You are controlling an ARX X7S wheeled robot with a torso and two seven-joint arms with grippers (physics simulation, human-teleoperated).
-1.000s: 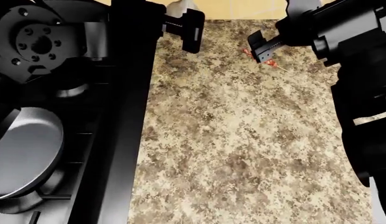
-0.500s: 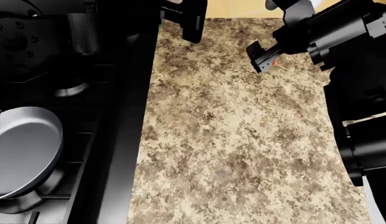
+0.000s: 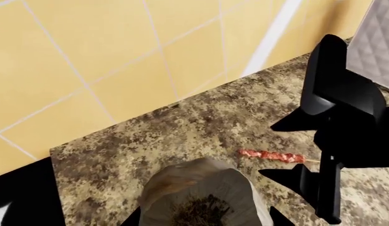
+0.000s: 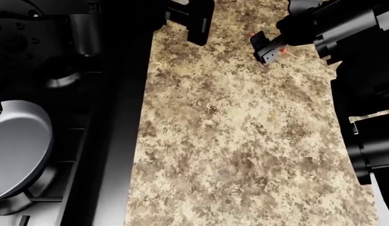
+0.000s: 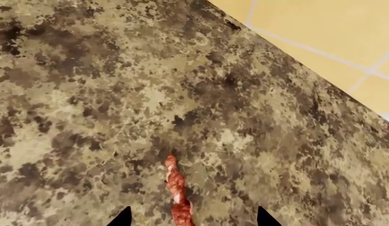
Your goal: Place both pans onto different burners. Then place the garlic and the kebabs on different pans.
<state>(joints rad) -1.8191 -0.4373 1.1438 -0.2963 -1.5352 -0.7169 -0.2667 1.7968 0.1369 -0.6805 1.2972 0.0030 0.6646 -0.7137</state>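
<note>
The garlic (image 3: 201, 188), a whitish bulb, sits between the fingers of my left gripper (image 3: 203, 221), which is shut on it above the speckled counter. In the head view that gripper (image 4: 197, 28) hangs at the top beside the stove's edge. The kebabs (image 5: 177, 188) lie on the counter, red chunks on a thin skewer, between the spread fingers of my open right gripper (image 5: 193, 219). From the head, the right gripper (image 4: 267, 49) covers most of the kebabs (image 4: 283, 50). The grey pan (image 4: 19, 150) rests on a burner grate at the left. I cannot make out the black pan.
The black stove (image 4: 113, 141) runs along the left edge of the speckled counter (image 4: 232, 141). A yellow tiled wall (image 3: 87, 70) stands behind the counter. My right arm (image 4: 363, 94) fills the right side of the head view.
The head view has shifted, so the grey pan sits further left. My right gripper has closed in over the kebabs, hiding most of them. The left gripper stays near the top.
</note>
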